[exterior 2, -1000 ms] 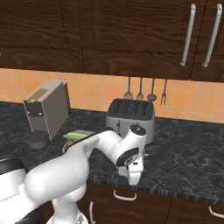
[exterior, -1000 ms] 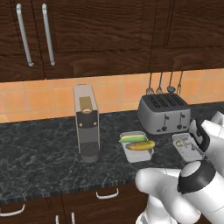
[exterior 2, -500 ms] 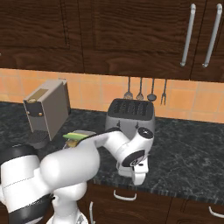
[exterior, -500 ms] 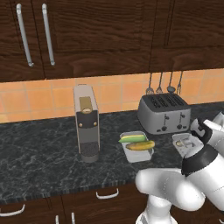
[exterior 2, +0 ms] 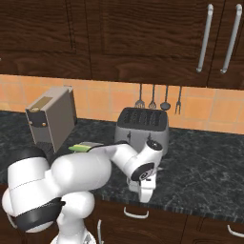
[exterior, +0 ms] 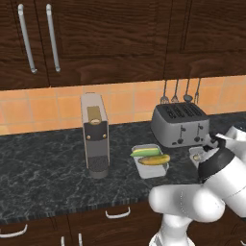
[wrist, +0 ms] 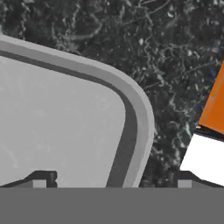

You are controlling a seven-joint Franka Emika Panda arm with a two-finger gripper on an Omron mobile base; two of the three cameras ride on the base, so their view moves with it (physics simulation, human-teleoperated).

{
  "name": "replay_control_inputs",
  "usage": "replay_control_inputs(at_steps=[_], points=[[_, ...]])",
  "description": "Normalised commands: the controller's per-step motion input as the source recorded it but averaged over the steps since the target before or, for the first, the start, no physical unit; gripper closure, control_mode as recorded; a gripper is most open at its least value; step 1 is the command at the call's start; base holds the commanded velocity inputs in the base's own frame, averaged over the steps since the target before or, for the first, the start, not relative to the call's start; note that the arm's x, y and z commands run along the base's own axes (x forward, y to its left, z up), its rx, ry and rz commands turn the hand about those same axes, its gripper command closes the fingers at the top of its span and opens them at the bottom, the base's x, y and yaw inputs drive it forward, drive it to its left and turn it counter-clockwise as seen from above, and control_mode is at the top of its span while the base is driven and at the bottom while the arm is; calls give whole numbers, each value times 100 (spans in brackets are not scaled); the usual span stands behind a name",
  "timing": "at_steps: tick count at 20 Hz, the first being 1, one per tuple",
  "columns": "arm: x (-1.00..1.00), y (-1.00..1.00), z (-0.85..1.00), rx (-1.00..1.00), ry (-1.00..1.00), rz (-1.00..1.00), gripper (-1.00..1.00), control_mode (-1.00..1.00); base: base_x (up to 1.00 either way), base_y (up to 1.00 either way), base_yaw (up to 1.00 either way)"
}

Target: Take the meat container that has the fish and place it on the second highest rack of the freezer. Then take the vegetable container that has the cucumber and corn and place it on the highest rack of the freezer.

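No readable text.
The coffee machine (exterior: 94, 134), toaster (exterior: 180, 124) and cupboard doors (exterior: 86, 38) carry no legible words, numbers or labels.

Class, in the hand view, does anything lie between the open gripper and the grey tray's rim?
Nothing visible does. The gripper straddles the grey tray's rim: one fingertip over its floor, the other over the black counter.
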Motion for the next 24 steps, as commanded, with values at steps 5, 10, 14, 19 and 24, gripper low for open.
replay_control_inputs(at_steps=[5, 10, 14, 19, 24], points=[[11, -5, -29, 0, 8, 0, -100, -100, 0, 0, 0], [11, 0, -33, 0, 5, 0, 100, -100, 0, 0, 0], [10, 0, -34, 0, 0, 0, 100, -100, 0, 0, 0], [1, 5, -13, 0, 2, 0, 100, -100, 0, 0, 0], [-2, 4, 0, 0, 1, -1, 100, -100, 0, 0, 0]])
